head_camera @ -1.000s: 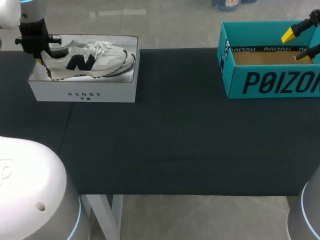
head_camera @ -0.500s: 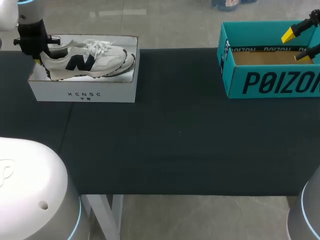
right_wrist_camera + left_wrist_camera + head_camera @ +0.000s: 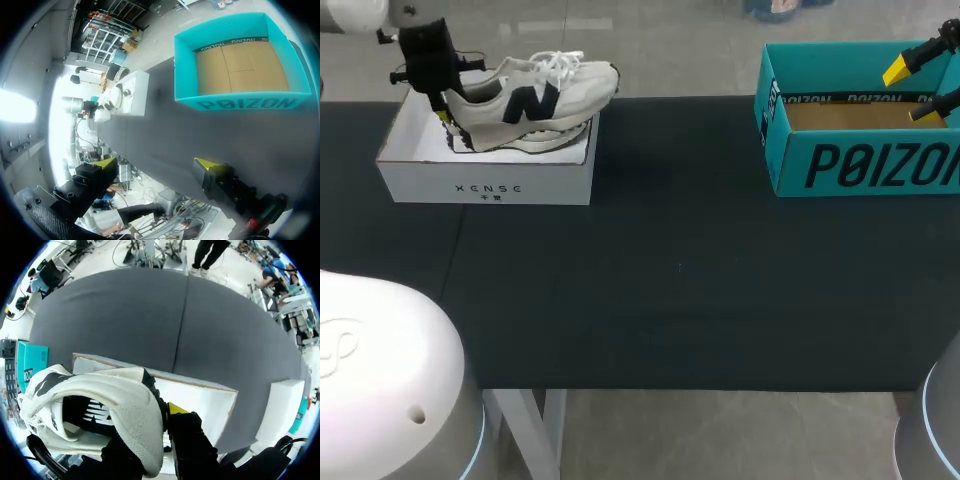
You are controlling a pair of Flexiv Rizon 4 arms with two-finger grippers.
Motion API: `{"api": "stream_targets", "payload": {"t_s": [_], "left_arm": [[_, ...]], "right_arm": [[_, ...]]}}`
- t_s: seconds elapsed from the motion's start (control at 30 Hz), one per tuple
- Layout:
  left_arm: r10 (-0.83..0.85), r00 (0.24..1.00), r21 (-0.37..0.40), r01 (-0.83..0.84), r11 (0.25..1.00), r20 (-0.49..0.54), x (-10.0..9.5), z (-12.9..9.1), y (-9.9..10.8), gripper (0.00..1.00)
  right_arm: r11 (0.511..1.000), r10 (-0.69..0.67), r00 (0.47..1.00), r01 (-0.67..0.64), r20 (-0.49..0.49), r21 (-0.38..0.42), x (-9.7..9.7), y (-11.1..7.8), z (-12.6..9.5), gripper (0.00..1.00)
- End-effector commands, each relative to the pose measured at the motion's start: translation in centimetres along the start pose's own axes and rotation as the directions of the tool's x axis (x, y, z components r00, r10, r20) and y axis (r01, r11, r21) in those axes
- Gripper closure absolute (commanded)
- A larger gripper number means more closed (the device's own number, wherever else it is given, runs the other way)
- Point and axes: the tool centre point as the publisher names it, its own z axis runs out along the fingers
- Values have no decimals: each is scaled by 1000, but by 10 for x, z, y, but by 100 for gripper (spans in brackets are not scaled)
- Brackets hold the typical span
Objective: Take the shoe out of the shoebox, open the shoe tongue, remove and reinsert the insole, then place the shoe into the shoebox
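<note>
A white sneaker point(image 3: 535, 100) with a dark side logo and white laces hangs tilted, toe up, above the white shoebox point(image 3: 485, 178). My left gripper point(image 3: 442, 105) is shut on its heel. In the left wrist view the heel collar of the sneaker point(image 3: 100, 405) fills the space between the fingers of the left gripper point(image 3: 150, 420), and the white shoebox point(image 3: 205, 400) lies underneath. My right gripper point(image 3: 912, 92) stands open over the teal box point(image 3: 860, 160) with nothing in it. In the right wrist view the right gripper point(image 3: 156, 163) hangs wide open, with the teal box point(image 3: 240, 102) ahead of it and the white shoebox point(image 3: 134, 95) farther off.
The teal box has a bare brown cardboard floor point(image 3: 240, 65). The dark table top point(image 3: 680, 270) stretches between the two boxes. My robot's white base parts fill the near corners of the head view.
My left gripper has lifted the sneaker up out of the white shoebox and shifted it to the right; the toe now sticks out above the box's far corner. The right arm is unmoved.
</note>
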Motion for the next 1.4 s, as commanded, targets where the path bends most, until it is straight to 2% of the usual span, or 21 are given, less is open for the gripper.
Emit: {"api": "stream_targets", "payload": {"t_s": [0.03, 0.1, 0.13, 0.2, 0.23, 0.33, 0.47, 0.53, 0.57, 0.6, 0.67, 0.87, 0.97, 1.0, 1.13, 1.4], "left_arm": [[20, 998, 10, -19, 1000, -62, -37, -2, -20, 100], [18, 992, 13, -16, 1000, -121, -55, -1, -32, 100], [28, 995, 9, -27, 1000, -97, -64, -1, -39, 100], [16, 991, -12, -18, 1000, -132, -80, -2, -50, 100], [36, 995, -17, -38, 999, -93, -87, -4, -57, 100], [21, 990, -43, -27, 999, -140, -108, -1, -74, 100], [9, 984, -68, -22, 997, -179, -132, 8, -94, 100], [38, 990, -65, -47, 997, -133, -140, 12, -104, 100], [37, 987, -89, -52, 995, -158, -145, 14, -109, 100], [79, 989, -86, -90, 992, -125, -150, 16, -115, 100], [120, 981, -111, -138, 984, -150, -162, 21, -128, 100], [164, 978, -120, -180, 976, -133, -177, 37, -152, 100], [178, 977, -107, -191, 976, -120, -185, 53, -161, 100], [161, 974, -110, -180, 977, -161, -188, 60, -163, 100], [214, 970, -108, -227, 968, -117, -199, 77, -177, 100], [234, 961, -84, -248, 965, -149, -207, 111, -200, 100]], "right_arm": [[1000, 1, 1000, -1, 2, 1, 0, 0, 0, 0], [1000, 1, 1000, -1, 2, 1, 0, 0, 0, 0], [1000, 1, 1000, -1, 2, 1, 0, 0, 0, 0], [1000, 1, 1000, -1, 2, 1, 0, 0, 0, 0], [1000, 1, 1000, -1, 2, 1, 0, 0, 0, 0], [1000, 1, 1000, -1, 2, 1, 0, 0, 0, 0], [1000, 1, 1000, -1, 2, 1, 0, 0, 0, 0], [1000, 1, 1000, -1, 2, 1, 0, 0, 0, 0], [1000, 1, 1000, -1, 2, 1, 0, 0, 0, 0], [1000, 1, 1000, -1, 2, 1, 0, 0, 0, 0], [1000, 1, 1000, -1, 2, 1, 0, 0, 0, 0], [1000, 1, 1000, -1, 2, 1, 0, 0, 0, 0], [1000, 1, 1000, -1, 2, 1, 0, 0, 0, 0], [1000, 1, 1000, -1, 2, 1, 0, 0, 0, 0], [1000, 1, 1000, -1, 2, 1, 0, 0, 0, 0], [1000, 1, 1000, -1, 2, 1, 0, 0, 0, 0]]}}
